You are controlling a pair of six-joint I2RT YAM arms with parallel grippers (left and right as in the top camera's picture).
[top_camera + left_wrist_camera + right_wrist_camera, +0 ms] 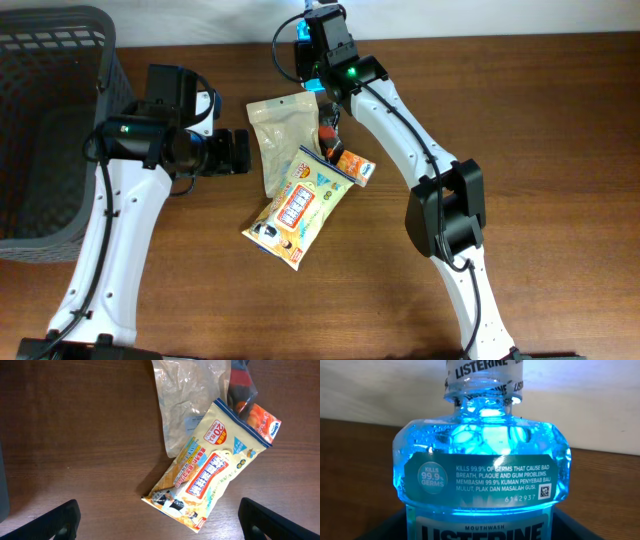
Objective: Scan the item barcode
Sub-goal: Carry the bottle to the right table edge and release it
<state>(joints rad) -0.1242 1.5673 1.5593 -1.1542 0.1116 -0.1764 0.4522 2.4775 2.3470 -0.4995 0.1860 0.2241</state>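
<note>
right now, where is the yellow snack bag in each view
overhead: yellow snack bag at centre of frame
left wrist: right of centre, lying diagonally
right wrist: not in it; Listerine bottle fills the frame
shared landmark: pale pouch at its upper end, overhead and left wrist

The brown wooden table carries a dark mesh basket at the left. In the middle lie a pale pouch, a yellow snack bag partly over it, and an orange packet.
</note>
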